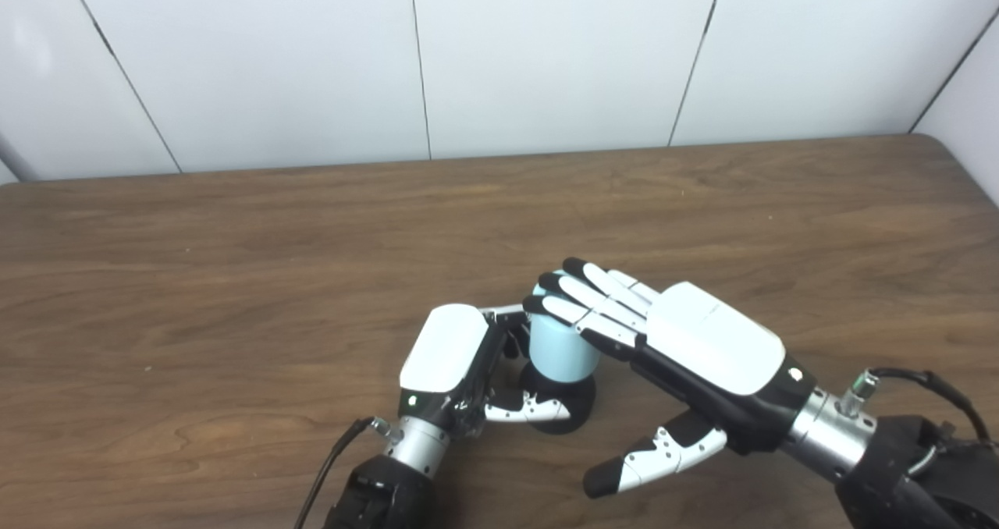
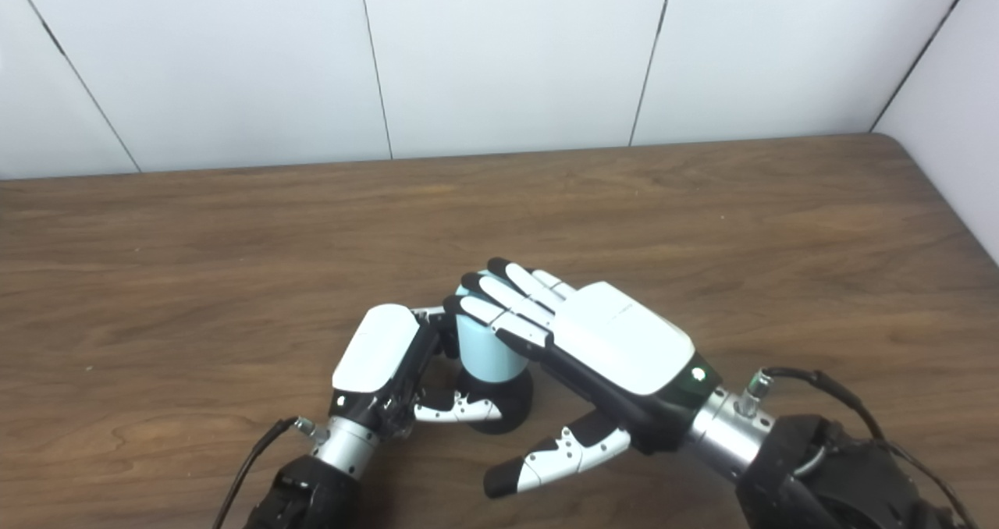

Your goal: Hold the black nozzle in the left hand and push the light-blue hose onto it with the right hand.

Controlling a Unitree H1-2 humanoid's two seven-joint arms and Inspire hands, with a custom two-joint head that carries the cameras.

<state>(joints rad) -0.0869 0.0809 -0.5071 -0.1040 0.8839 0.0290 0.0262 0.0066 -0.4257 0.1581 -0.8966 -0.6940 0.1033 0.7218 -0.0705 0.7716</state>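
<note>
The black nozzle (image 1: 560, 404) is gripped at its base by the left hand (image 1: 453, 365), fingers curled round it. The light-blue hose (image 1: 558, 349), seated upright on it, is touched on top by the right hand's (image 1: 702, 349) flat, outstretched fingers (image 1: 593, 299), thumb held apart above the wooden surface (image 1: 234, 279).

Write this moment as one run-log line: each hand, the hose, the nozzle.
left hand: around black nozzle | right hand: fingers flat on top of light-blue hose | hose: upright on nozzle | table: supports nozzle
</note>
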